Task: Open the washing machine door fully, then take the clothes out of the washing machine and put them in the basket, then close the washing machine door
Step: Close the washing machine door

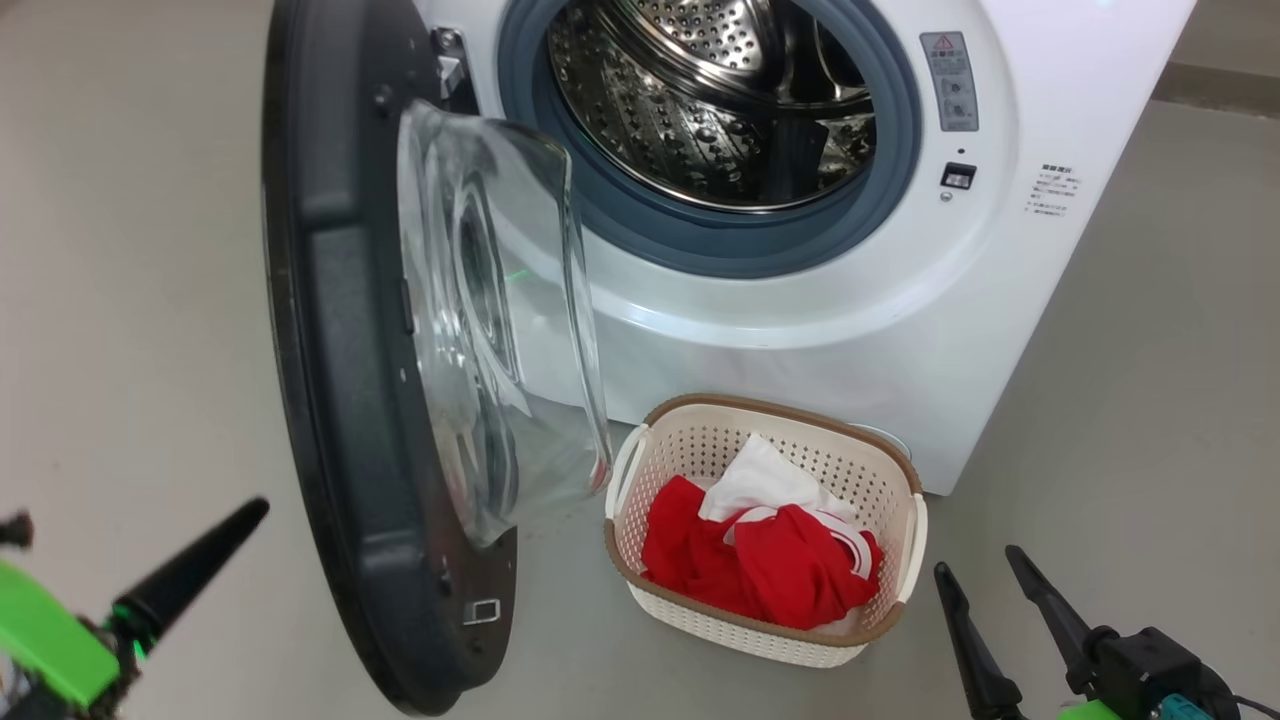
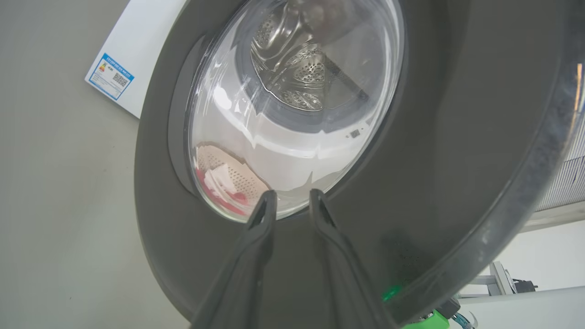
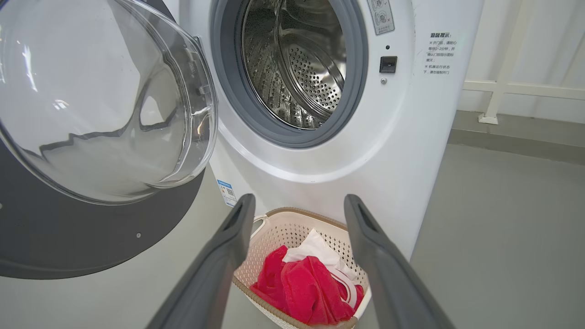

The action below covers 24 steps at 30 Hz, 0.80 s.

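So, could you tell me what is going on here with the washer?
The robot is unloading the washing machine. The red and white clothes lie in the basket in front of it, and the steel drum looks empty. The washing machine door stands open; the left tool points at its outer face, jaws apart, holding nothing, perhaps to push it shut. The right tool hangs open near the basket.

Door [image 1: 340,400] open wide; red-white clothes [image 1: 780,570] heaped in cream basket [image 1: 700,445] before white washer [image 1: 800,330].
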### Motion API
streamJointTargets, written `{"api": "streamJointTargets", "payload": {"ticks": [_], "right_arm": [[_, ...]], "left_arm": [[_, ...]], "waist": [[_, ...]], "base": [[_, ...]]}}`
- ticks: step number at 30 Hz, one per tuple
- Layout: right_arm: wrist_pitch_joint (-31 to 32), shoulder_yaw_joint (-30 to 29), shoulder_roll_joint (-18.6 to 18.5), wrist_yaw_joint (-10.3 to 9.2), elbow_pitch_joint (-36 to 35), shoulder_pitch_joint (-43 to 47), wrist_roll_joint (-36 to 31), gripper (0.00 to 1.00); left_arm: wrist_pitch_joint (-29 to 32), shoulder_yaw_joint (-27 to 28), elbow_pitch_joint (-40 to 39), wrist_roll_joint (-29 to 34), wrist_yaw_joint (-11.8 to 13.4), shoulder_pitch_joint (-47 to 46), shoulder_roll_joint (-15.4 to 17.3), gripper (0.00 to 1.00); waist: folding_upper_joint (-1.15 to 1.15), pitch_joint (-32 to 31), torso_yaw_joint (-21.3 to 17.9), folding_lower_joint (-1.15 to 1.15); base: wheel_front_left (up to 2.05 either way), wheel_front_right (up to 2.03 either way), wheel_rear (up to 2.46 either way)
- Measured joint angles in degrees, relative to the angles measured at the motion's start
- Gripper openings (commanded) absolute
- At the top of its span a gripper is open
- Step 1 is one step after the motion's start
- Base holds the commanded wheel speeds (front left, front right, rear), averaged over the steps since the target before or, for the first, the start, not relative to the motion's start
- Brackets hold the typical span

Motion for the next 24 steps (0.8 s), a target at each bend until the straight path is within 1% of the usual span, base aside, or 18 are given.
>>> {"api": "streamJointTargets", "payload": {"ticks": [2, 3, 4, 13, 16, 19, 24], "right_arm": [[0.0, 0.4, 0.0, 0.0, 0.1, 0.0, 0.1, 1.0], [0.0, 0.4, 0.0, 0.0, 0.1, 0.0, 0.1, 1.0], [0.0, 0.7, 0.0, 0.0, 0.1, 0.0, 0.3, 1.0], [0.0, 1.7, 0.1, 0.0, 0.6, 0.0, 1.2, 1.0], [0.0, 1.9, 0.1, 0.0, 0.8, 0.0, 1.4, 1.0], [0.0, 2.3, 0.1, 0.0, 0.8, 0.0, 1.4, 1.0], [0.0, 2.5, 0.1, 0.0, 0.8, -0.1, 1.4, 1.0]], "left_arm": [[-2.2, 0.1, 0.9, 0.4, 0.0, 2.2, -0.8, 0.7], [-2.2, 0.1, 0.9, 0.4, 0.0, 2.2, -0.8, 0.98], [-3.5, 0.1, 1.4, 1.0, 0.0, 3.2, -1.3, 1.0], [-14.0, -1.6, 4.4, 3.3, 0.0, 10.0, -3.8, 1.0], [-17.7, -2.6, 4.9, 3.8, 0.0, 11.2, -4.3, 1.0], [-21.7, -2.6, 5.0, 2.9, 0.0, 11.8, -5.7, 1.0], [-28.7, -4.2, 5.1, 3.2, 0.0, 12.8, -6.4, 1.0]], "waist": [[0.0, -0.3, 0.3, 0.0], [0.0, -0.3, 0.3, 0.0], [0.0, -0.4, 0.5, 0.0], [0.0, -1.2, 1.7, 0.0], [0.0, -1.3, 1.9, 0.0], [0.0, -1.2, 1.8, 0.0], [0.0, -0.7, 1.8, 0.0]], "base": [[0.0, 0.0, 0.0], [0.0, 0.0, 0.0], [0.0, 0.0, 0.0], [0.0, 0.0, 0.0], [0.0, 0.0, 0.0], [0.0, 0.0, 0.0], [0.0, 0.0, 0.0]]}}
